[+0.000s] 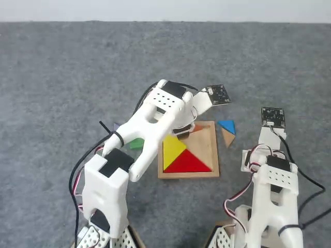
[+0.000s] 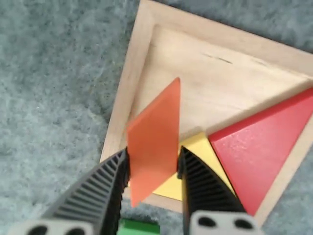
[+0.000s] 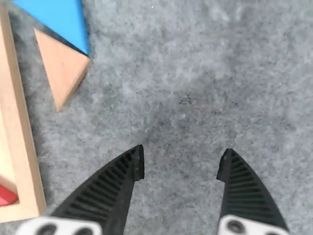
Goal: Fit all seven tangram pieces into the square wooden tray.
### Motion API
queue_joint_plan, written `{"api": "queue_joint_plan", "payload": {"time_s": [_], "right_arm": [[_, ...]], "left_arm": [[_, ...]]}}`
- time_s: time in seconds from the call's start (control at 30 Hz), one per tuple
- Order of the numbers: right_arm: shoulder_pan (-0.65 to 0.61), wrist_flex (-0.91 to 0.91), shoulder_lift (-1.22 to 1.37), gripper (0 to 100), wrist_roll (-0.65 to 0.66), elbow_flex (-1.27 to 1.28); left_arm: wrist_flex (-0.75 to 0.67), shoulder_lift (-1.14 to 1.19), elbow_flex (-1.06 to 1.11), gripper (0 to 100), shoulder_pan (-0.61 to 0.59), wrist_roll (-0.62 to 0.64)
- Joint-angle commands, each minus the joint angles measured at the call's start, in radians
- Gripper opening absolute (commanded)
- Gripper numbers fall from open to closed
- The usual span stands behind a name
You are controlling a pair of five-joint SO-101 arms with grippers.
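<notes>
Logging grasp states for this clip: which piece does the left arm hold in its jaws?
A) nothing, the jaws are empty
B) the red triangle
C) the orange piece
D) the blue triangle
C: the orange piece is clamped between the jaws of the left gripper over the wooden tray, while the red triangle lies flat in the tray and the blue triangle lies outside it.
</notes>
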Motion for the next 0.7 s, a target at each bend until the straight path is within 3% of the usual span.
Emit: {"api": "queue_joint_plan", "payload": {"time_s": [0.0,0.27,0.67], "right_arm": [[0.012,-0.007,-0.03,24.2,-0.014,-0.06],[0.012,-0.007,-0.03,24.2,-0.014,-0.06],[0.012,-0.007,-0.03,24.2,-0.012,-0.06]], "left_arm": [[-0.018,-0.005,-0.004,18,0.005,-0.011],[-0.028,-0.005,-0.008,18,0.006,-0.002],[-0.178,0.123,-0.018,18,0.025,0.092]]}}
